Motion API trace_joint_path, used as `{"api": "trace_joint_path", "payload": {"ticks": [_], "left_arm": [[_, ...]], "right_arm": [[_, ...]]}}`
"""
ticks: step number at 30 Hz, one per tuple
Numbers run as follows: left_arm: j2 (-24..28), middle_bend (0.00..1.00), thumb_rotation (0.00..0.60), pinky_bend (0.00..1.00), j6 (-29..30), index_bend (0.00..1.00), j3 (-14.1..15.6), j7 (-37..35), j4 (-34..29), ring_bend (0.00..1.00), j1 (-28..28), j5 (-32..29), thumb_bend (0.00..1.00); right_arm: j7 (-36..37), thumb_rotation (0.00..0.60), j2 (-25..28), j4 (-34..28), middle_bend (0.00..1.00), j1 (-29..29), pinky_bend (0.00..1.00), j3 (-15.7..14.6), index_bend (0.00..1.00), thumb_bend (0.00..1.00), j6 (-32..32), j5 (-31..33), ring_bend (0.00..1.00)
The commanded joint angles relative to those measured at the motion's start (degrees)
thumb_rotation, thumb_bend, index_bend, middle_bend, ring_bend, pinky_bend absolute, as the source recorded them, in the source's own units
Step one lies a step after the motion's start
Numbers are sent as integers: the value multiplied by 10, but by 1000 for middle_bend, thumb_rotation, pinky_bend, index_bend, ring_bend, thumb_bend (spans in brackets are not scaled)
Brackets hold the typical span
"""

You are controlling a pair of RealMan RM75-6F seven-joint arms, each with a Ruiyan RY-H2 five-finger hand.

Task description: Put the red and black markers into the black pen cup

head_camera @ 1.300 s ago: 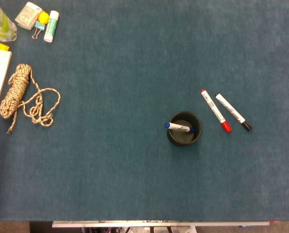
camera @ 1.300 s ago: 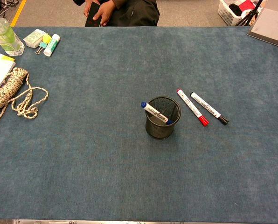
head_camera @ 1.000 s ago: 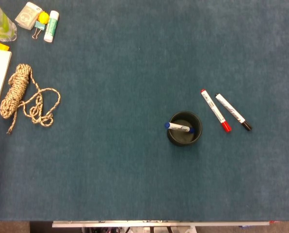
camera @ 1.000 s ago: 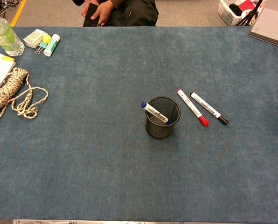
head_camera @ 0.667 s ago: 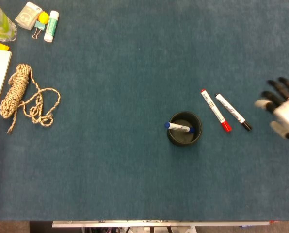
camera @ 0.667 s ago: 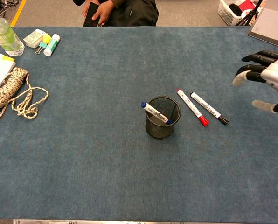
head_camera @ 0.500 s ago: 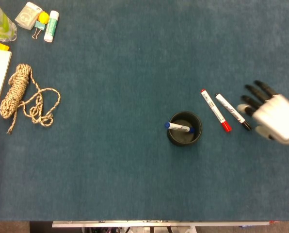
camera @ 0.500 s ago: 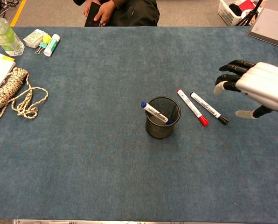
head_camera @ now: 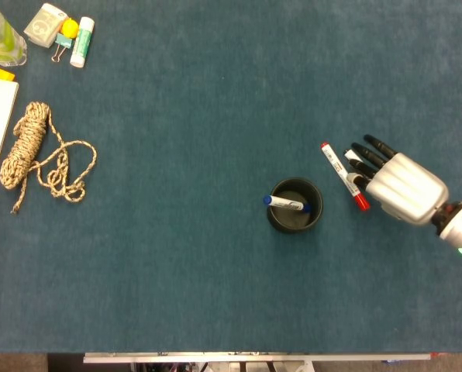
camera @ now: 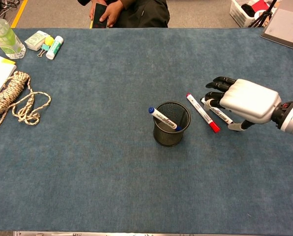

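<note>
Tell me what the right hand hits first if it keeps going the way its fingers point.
Likely the black marker, directly under the right hand; beyond it the red marker. Height above the markers is unclear.

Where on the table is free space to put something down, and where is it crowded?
Free: the wide middle of the table between the rope and the cup, and the near strip in front of the cup. Crowded: right of the cup, where the right hand is over the red marker and black marker; also the far left corner.

Silver-shelled right hand (head_camera: 404,188) with black fingers (camera: 220,81)
</note>
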Motion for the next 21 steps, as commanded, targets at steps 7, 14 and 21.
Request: {"api": "trace_joint_path", "payload": {"ticks": [7, 14, 21], "left_arm": [[0, 307, 600, 128, 0, 327, 0, -4, 4, 294, 4, -2, 469], [1, 307, 600, 128, 4, 327, -1, -9, 8, 294, 7, -2, 469], [1, 307, 600, 128, 2, 327, -2, -11, 11, 294, 9, -5, 469]], "right_arm": [[-4, 600, -45, 50, 271, 13, 107, -8, 335, 128, 0, 5, 97], [-8, 600, -78, 74, 271, 18, 107, -12, 335, 134, 8, 6, 97], [-6, 600, -103, 91, 271, 23, 107, -9, 335, 216, 7, 18, 97]]}}
